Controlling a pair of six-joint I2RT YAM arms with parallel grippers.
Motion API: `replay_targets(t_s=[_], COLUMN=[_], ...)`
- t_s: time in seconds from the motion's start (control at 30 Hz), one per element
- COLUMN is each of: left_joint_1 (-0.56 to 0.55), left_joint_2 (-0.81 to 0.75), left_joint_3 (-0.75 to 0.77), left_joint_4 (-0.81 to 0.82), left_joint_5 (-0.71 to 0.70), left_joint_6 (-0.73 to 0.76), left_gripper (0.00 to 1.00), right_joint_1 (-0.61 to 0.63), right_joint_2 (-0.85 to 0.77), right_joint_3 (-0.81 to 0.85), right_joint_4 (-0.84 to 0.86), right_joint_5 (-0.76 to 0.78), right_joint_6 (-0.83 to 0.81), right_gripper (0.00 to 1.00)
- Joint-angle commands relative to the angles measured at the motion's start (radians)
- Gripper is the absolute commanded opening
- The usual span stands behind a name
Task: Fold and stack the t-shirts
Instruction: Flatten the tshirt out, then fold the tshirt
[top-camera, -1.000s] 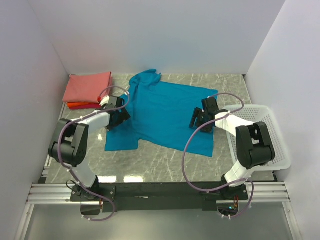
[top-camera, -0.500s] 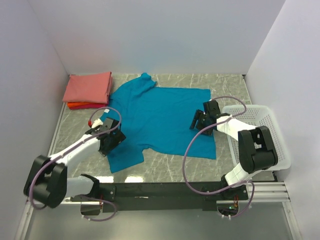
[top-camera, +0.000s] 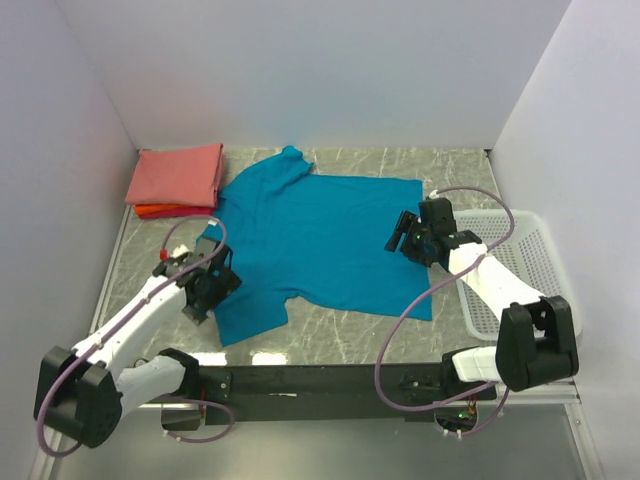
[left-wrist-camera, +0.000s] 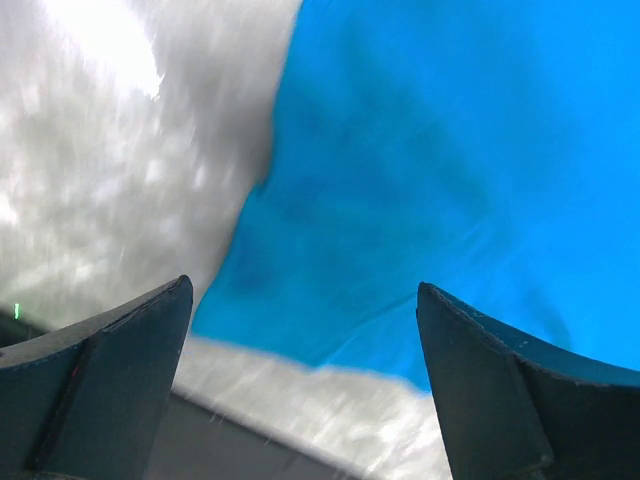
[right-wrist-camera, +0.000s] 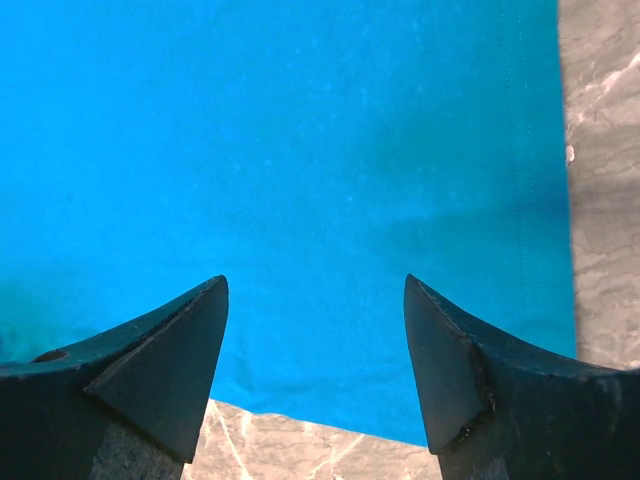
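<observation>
Teal t-shirt (top-camera: 320, 240): spread flat in the middle of the table (top-camera: 340, 345), one layer, not yet folded.
Long axis: I judge neck to hem runs left to right, with the sleeves pointing far and near.
My left gripper (left-wrist-camera: 305, 290): fingers wide apart and holding nothing, over the near-left sleeve, its edge just below me.
My right gripper (right-wrist-camera: 315, 280): fingers spread and empty, above the right-hand hem edge.
Nearer arm: each of mine to its own side.
Folded stack: salmon-pink shirt (top-camera: 180, 172) on orange-red shirt (top-camera: 158, 211), far-left corner, just beside the teal one.
</observation>
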Motion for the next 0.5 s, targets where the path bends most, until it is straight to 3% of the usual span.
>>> replay_targets(t_s=[0.0,0.2,0.3,0.47], left_joint_1=[-0.011,-0.011,-0.021,-0.024], left_joint_2=[-0.093,-0.118,-0.084,-0.030], left_joint_3=[-0.081,-0.207,-0.210,-0.231], left_joint_4=[-0.089,-0.046,-0.043,0.012], left_joint_5=[0.182,0.258,0.254,0.226], left_joint_6=[-0.066,-0.103,-0.103,-0.111], left_gripper=[0.99,0.95,0.81,0.44], right_joint_1=[0.007,0.007,0.007,0.007], right_joint_2=[-0.023,-0.022,-0.022,-0.028], right_joint_3=[-0.026,-0.039,-0.037,-0.045], right_joint_4=[-0.020,-0.011,-0.011,-0.024], right_joint_5=[0.025,0.017,0.019,0.025], right_joint_6=[0.024,0.029,0.030,0.030], right_gripper=[0.78,0.78,0.78,0.78])
